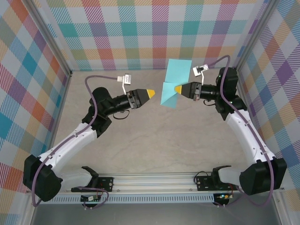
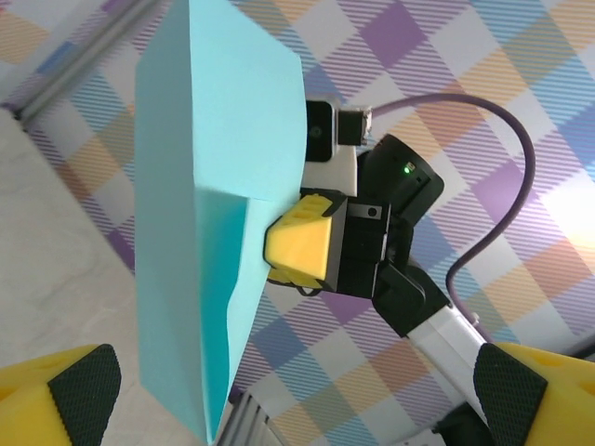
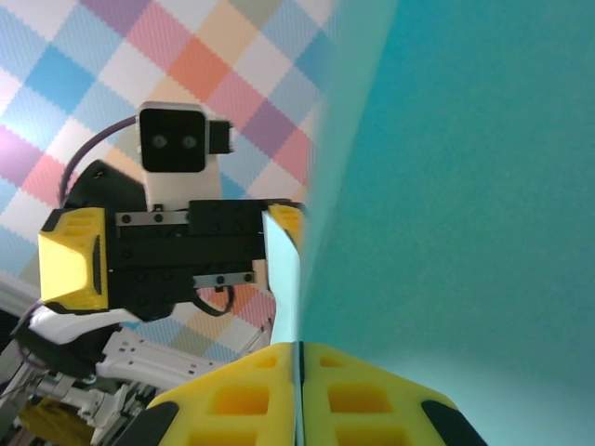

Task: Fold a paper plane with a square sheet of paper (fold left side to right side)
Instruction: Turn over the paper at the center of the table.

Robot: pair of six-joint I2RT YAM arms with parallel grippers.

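Right tool [image 3: 299, 372] tight on paper sheet [image 3: 465, 186] edge

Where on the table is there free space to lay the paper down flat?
The widest bare patch of table lies between the left arm and the right arm, just beyond the near rail. It is crowded further back, where the right fingers pinch the turquoise paper and the open left fingers point at it.

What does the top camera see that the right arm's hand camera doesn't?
Top view: the table, both arm bases, and the sheet of paper held up by the right gripper. Right wrist view: up close, its yellow fingers pinched shut on the paper's edge. Both: the paper and the open left gripper facing it.
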